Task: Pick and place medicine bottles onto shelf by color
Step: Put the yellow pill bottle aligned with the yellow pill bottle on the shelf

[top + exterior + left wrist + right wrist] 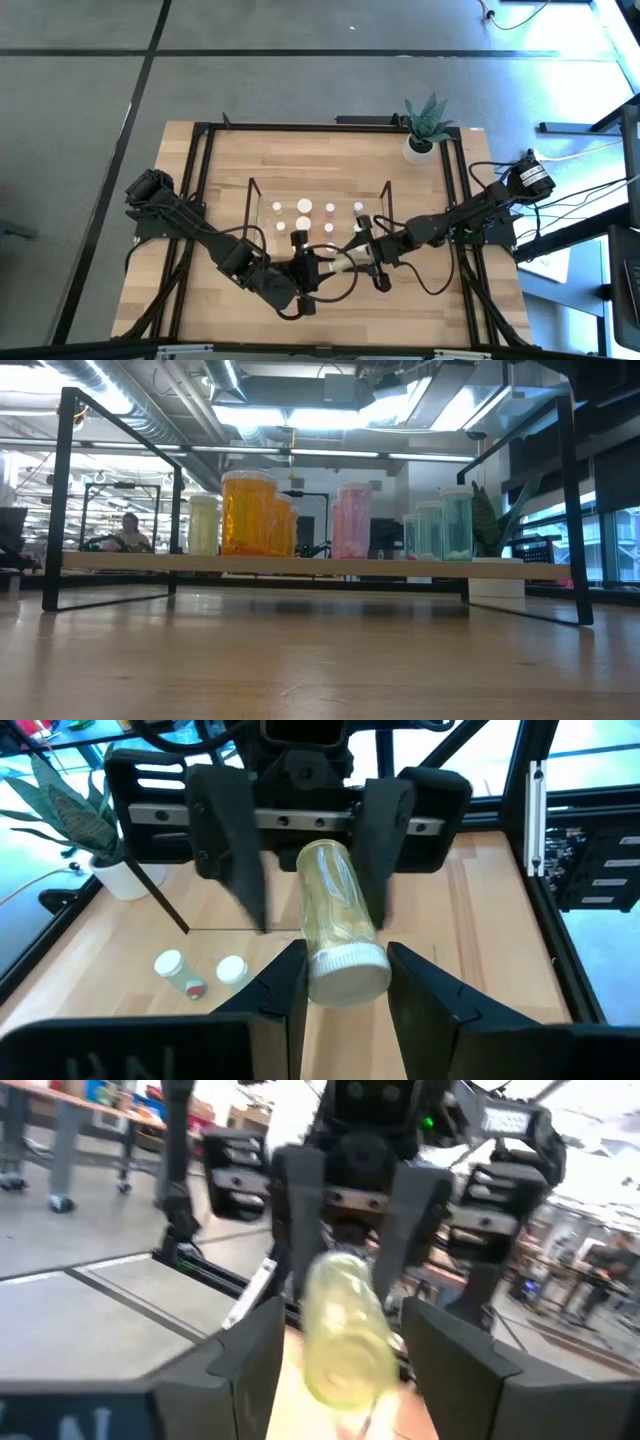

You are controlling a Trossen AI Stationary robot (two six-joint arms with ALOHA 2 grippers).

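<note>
The table point(420, 300) carries the shelf point(252, 200), a clear rack with dark frame edges at its middle. On the shelf stand capped bottles point(304, 207) in rows: seen from table height, pale yellow, orange, pink and green ones from left to right.

The left arm point(190, 225) reaches from the table's left edge diagonally toward the near middle, raised and stretched out. The right arm point(470, 212) comes in from the right edge the same way, so the two grippers face each other just in front of the shelf.

Between them lies a pale yellow bottle point(335, 915), horizontal and off the table. The left gripper point(345, 985) pinches it at the white-cap end, a finger pressed on each side. The right gripper point(345, 1345) sits around the bottle's other end with its fingers spread, a gap showing on both sides.

A potted plant point(425, 125) stands at the table's far right corner. Two small bottles point(185, 970) stand on the shelf near its frame.
</note>
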